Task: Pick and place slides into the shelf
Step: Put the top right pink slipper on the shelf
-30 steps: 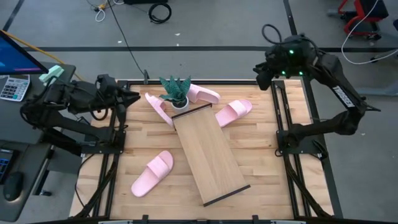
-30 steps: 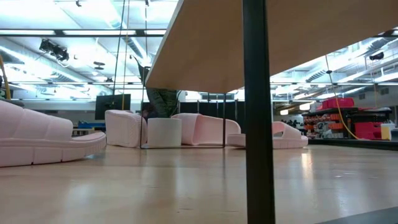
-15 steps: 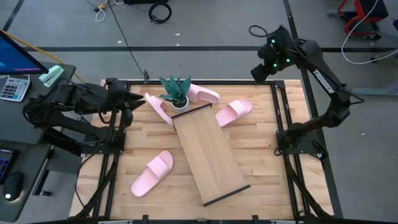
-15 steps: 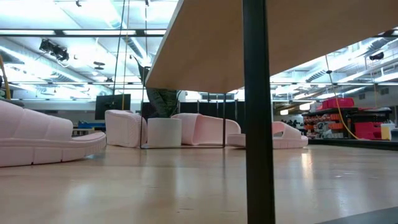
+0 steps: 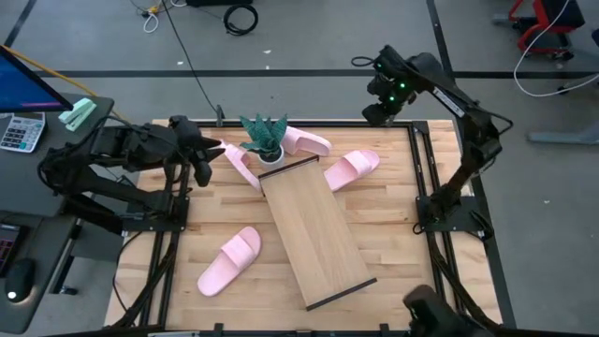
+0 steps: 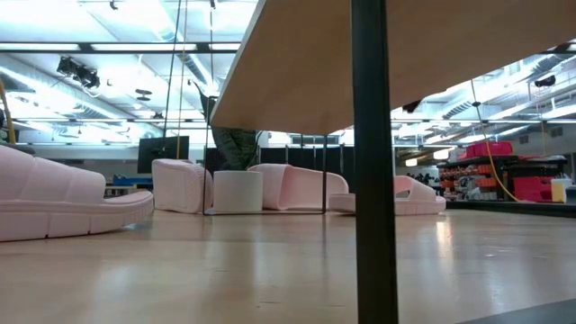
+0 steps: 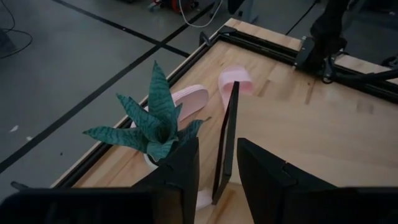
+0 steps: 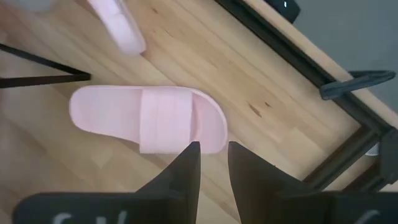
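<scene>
Four pale pink slides lie on the tabletop: one near the left front (image 5: 229, 260), one leaning beside the plant (image 5: 238, 163), one behind the plant (image 5: 306, 140), one right of the shelf's far end (image 5: 352, 168) (image 8: 149, 118). The shelf (image 5: 314, 234) is a light-wood board with black end rails (image 7: 226, 140), lying slantwise mid-table. My left gripper (image 5: 211, 153) (image 7: 217, 177) is open, just left of the leaning slide, touching nothing. My right gripper (image 5: 372, 105) (image 8: 213, 163) is open, high over the far right edge, above the right slide.
A potted green plant (image 5: 264, 139) (image 7: 155, 127) in a white pot stands at the shelf's far end, between two slides. Black frame bars (image 5: 421, 178) run along the table's sides. A dark shape (image 5: 432, 309) shows at the near edge. Bare wood lies right of the shelf.
My right arm has stretched out, and its gripper has swung from beyond the far right corner toward the table's left, over the far edge near the right slide. My left gripper has moved right, toward the leaning slide. The slides and shelf have stayed put.
</scene>
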Robot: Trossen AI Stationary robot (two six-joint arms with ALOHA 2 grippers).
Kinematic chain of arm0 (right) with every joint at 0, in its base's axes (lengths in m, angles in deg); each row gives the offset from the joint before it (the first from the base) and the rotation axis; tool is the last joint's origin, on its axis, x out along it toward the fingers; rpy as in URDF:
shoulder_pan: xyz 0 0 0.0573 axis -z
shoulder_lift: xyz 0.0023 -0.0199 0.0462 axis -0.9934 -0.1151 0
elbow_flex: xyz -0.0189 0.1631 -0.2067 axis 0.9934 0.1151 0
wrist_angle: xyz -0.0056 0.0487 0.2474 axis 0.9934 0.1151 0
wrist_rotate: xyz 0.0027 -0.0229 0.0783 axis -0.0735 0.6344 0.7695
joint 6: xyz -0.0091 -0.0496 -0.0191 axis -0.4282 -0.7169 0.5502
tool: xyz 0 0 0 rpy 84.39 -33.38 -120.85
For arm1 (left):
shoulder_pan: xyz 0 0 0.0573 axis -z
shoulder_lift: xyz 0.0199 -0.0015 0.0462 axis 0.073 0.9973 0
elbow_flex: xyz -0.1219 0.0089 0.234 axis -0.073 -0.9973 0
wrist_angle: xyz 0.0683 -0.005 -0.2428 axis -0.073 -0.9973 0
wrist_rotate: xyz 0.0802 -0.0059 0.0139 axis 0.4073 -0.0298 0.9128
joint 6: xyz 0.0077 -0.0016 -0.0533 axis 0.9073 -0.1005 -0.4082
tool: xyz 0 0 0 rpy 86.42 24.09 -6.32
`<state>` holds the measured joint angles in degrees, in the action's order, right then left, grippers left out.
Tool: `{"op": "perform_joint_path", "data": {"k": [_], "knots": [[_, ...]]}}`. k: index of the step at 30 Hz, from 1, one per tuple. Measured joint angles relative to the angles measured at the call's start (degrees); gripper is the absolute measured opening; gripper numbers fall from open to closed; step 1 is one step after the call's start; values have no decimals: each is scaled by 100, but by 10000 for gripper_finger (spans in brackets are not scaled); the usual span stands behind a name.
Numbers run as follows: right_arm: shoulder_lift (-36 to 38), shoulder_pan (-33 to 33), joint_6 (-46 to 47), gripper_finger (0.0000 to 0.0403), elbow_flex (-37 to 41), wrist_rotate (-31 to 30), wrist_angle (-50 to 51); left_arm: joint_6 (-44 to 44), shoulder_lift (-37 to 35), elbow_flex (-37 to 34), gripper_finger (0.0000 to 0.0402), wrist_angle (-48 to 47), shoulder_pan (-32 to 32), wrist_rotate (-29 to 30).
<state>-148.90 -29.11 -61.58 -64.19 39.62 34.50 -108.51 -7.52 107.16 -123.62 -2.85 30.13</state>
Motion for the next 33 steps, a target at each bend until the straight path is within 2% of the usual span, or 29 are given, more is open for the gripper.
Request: {"op": "perform_joint_path", "data": {"k": [4,8,15,24,33], "knots": [[-378,174,161,89,30,0,-7,0,38,0,119,-20,-70,-1],[-549,336,305,92,421,-4,-75,0,63,0,123,-20,-94,0],[-289,428,614,120,1968,130,-571,187,61,0,118,-35,-92,0],[241,424,1606,195,3887,791,-2110,534,59,0,123,-39,-92,2],[568,417,2511,274,4817,776,-3638,538,59,0,115,-39,-324,0]]}}
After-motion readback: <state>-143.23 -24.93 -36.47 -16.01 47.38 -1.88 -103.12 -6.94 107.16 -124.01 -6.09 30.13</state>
